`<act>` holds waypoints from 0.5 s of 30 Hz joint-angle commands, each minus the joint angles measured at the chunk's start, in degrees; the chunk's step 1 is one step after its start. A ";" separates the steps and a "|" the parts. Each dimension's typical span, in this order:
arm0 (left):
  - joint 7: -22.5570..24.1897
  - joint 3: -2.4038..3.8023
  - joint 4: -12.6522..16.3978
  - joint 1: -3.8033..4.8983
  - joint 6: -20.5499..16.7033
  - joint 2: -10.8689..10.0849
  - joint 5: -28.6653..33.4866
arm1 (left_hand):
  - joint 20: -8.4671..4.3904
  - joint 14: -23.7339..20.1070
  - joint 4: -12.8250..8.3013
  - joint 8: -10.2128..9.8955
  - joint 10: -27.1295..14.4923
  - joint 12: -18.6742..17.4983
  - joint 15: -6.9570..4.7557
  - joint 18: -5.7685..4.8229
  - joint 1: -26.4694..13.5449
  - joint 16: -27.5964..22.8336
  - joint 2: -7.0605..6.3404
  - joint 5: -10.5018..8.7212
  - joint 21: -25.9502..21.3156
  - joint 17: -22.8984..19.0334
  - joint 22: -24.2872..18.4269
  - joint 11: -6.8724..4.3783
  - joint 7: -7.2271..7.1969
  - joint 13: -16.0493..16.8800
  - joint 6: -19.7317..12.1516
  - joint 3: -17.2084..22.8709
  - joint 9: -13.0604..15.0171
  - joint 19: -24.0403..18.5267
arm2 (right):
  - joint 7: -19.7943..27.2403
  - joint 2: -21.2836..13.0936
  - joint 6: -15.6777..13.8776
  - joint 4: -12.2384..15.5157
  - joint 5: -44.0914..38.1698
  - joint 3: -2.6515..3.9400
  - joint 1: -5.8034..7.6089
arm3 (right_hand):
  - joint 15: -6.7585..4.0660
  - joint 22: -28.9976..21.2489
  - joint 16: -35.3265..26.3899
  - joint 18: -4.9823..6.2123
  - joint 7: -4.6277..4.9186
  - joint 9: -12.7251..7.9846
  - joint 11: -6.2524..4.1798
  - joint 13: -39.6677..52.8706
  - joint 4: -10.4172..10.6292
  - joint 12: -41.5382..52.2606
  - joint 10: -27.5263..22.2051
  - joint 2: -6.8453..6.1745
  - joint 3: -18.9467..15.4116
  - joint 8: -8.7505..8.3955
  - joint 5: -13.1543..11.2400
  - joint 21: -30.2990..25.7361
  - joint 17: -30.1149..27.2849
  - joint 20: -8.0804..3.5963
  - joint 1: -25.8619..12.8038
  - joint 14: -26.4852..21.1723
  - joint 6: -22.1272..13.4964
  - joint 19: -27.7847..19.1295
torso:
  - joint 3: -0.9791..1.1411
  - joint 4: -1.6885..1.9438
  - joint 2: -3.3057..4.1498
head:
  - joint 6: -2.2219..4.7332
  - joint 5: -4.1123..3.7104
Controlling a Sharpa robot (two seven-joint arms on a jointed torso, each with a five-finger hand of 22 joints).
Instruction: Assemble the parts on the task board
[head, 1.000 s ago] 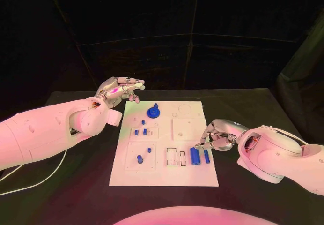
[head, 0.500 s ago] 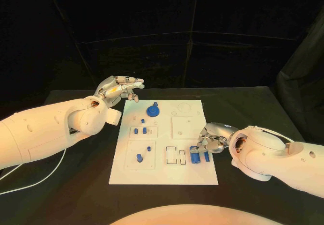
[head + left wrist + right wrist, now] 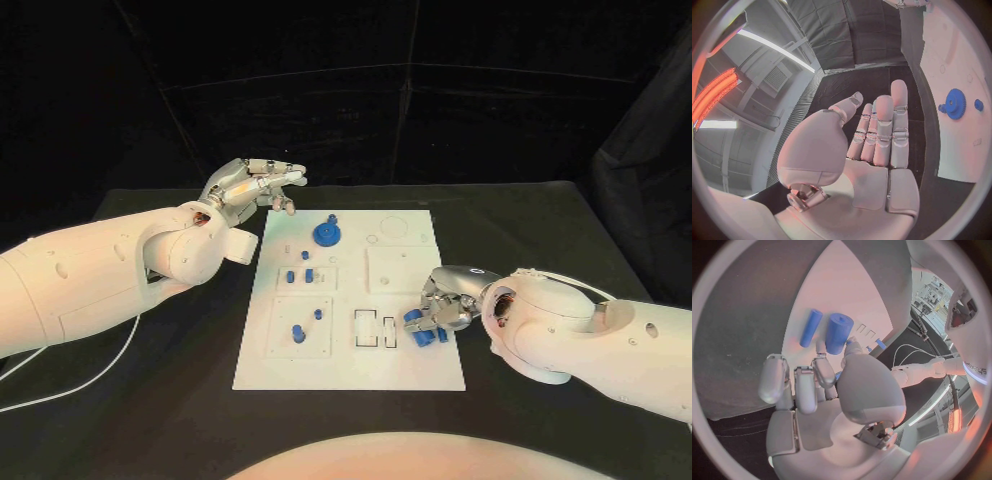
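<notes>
The right hand (image 3: 444,305) partly hides the blue cylinders (image 3: 423,334).

A robotics lab test cell, closed off and dark. In the head view a black table (image 3: 173,400) fills the lower half of the frame, and black curtains (image 3: 361,100) hung on a dark frame close off the whole upper half. A white task board (image 3: 418,375) lies at the table's centre. In the left wrist view, long ceiling light strips (image 3: 776,47) and a wall vent (image 3: 773,80) sit at upper left.
</notes>
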 commanded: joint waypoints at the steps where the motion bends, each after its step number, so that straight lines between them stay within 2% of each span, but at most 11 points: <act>1: 0.17 0.05 0.14 0.08 0.67 -0.07 0.18 | 0.36 -0.45 0.08 0.19 -0.38 0.38 -0.13 0.76 0.29 -0.31 0.13 0.02 -0.18 -0.07 -0.07 0.18 -0.01 0.05 -0.58 -0.33 -0.08 -0.14 | -0.52 0.40 2.29 -0.24 -1.73 -0.15 -0.42 | -0.20 -0.09 0.36 -0.46 -0.07 -0.01 0.09 0.13 0.05 -0.26 -0.45 -0.12 -0.30 0.18 -0.38 -0.19 4.04 0.12 -0.44 3.93 -0.42 0.10 | -0.03 0.05 0.01 | -0.09 0.08; 5: 0.10 0.04 0.16 0.08 0.70 -0.17 0.18 | 0.36 -0.45 0.08 0.19 -0.38 0.38 -0.13 0.76 0.29 -0.31 0.13 0.02 -0.18 -0.07 -0.07 0.18 -0.01 0.05 -0.58 -0.33 -0.08 -0.14 | -0.70 0.86 2.48 -0.72 -2.31 -0.15 -0.69 | -0.28 -0.11 0.37 -0.46 -0.17 0.44 0.02 0.33 -0.22 -0.38 -0.50 0.55 0.02 0.59 0.30 -0.23 4.05 0.07 0.80 3.92 -0.44 0.07 | -0.04 -0.06 -0.03 | -0.21 0.19; 9: 0.03 0.04 0.20 0.08 0.79 -0.21 0.18 | 0.37 -0.51 0.03 0.26 -0.49 0.50 -0.12 0.76 0.33 -0.27 0.12 0.02 -0.25 -0.15 -0.13 0.20 0.01 0.05 -0.66 -0.40 -0.08 -0.13 | -0.83 1.05 1.77 -0.83 -2.61 -0.15 -0.82 | -0.39 -0.03 0.50 -0.47 -0.28 1.04 -0.12 0.73 -1.31 -0.44 -0.43 2.05 0.91 1.10 3.46 -0.22 4.31 -0.03 4.15 3.95 -0.43 0.12 | 0.00 -0.02 -0.02 | -0.26 0.17; 12: -0.01 0.04 0.23 0.08 0.83 -0.24 0.18 | 0.37 -0.51 0.03 0.26 -0.49 0.50 -0.12 0.76 0.33 -0.27 0.12 0.02 -0.25 -0.15 -0.13 0.20 0.01 0.05 -0.66 -0.40 -0.08 -0.13 | -0.88 1.10 0.11 -0.63 -2.60 -0.15 -0.88 | -0.49 0.18 0.64 -0.51 -0.39 1.42 -0.24 1.13 -2.02 -0.31 -0.24 3.08 1.44 1.45 5.64 -0.11 4.58 -0.12 5.93 4.00 -0.20 0.26 | -0.01 -0.03 -0.06 | -0.28 0.17; 13: -0.02 0.04 0.23 0.08 0.84 -0.27 0.18 | 0.37 -0.51 0.03 0.26 -0.49 0.50 -0.12 0.76 0.33 -0.27 0.12 0.02 -0.25 -0.15 -0.13 0.20 0.01 0.05 -0.66 -0.40 -0.08 -0.13 | -0.87 1.06 -1.39 -0.31 -2.18 -0.15 -0.90 | -0.57 0.51 0.81 -0.58 -0.50 1.64 -0.35 1.51 -2.23 -0.09 -0.01 3.73 1.70 1.66 7.34 0.07 4.90 -0.19 6.62 4.07 0.07 0.49 | 0.00 -0.03 -0.08 | -0.26 0.21; 15: -0.03 0.04 0.24 0.08 0.86 -0.28 0.18 | 0.37 -0.51 0.03 0.26 -0.49 0.50 -0.12 0.76 0.33 -0.27 0.12 0.02 -0.25 -0.15 -0.13 0.20 0.01 0.05 -0.66 -0.40 -0.08 -0.13 | -0.79 0.92 -3.45 0.21 -1.32 -0.15 -0.92 | -0.67 0.79 1.00 -0.64 -0.65 1.88 -0.48 1.87 -2.41 0.11 0.21 4.12 1.79 1.85 8.77 0.24 5.26 -0.26 7.17 4.14 0.35 0.68 | 0.02 -0.03 -0.05 | -0.26 0.27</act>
